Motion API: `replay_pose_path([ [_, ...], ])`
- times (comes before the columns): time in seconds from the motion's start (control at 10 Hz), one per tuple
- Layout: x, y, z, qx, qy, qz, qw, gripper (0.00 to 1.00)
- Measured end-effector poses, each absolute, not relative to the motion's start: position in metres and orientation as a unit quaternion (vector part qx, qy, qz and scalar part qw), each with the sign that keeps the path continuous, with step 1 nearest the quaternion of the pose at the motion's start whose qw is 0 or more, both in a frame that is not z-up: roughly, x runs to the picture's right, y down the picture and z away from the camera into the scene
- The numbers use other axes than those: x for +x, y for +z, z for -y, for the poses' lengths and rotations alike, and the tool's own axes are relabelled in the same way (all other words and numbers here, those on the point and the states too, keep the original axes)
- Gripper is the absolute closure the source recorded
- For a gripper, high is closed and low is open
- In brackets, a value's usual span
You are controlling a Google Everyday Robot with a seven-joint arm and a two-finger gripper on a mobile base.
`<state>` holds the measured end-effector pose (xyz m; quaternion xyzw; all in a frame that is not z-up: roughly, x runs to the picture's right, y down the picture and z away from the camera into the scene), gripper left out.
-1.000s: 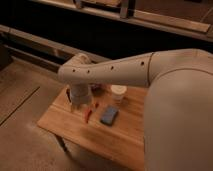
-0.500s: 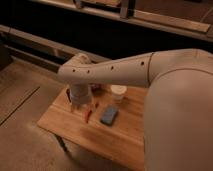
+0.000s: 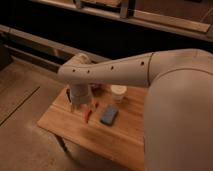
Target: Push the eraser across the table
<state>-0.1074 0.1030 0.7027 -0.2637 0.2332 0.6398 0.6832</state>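
The pale grey gripper [image 3: 81, 103] hangs low over the light brown wooden tabletop [image 3: 65, 127], near the flat blue rectangular eraser [image 3: 109, 115]. The state of its jaws I cannot tell.

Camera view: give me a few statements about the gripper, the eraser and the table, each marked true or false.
1. The gripper hangs over the picture-left end of the table. True.
2. The gripper touches the blue eraser. False: they are apart, and a thin red item lies between them.
3. A white cup stands on the table beyond the eraser. True.
4. The eraser lies on the floor. False: it lies flat on the wooden table top.
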Motion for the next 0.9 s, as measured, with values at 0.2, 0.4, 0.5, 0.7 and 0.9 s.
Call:
replay_pose_path([
  [0.2,-0.107,0.703,-0.103,-0.264,0.64,-0.233,0.683,0.35],
  [0.4,-0.107,0.703,-0.101,-0.262,0.649,-0.231,0.676,0.35],
  [0.5,-0.108,0.704,-0.099,-0.259,0.659,-0.23,0.668,0.35],
  [0.7,-0.096,0.715,-0.088,-0.236,0.707,-0.237,0.623,0.35],
  [0.9,-0.081,0.727,-0.071,-0.222,0.753,-0.239,0.572,0.35],
])
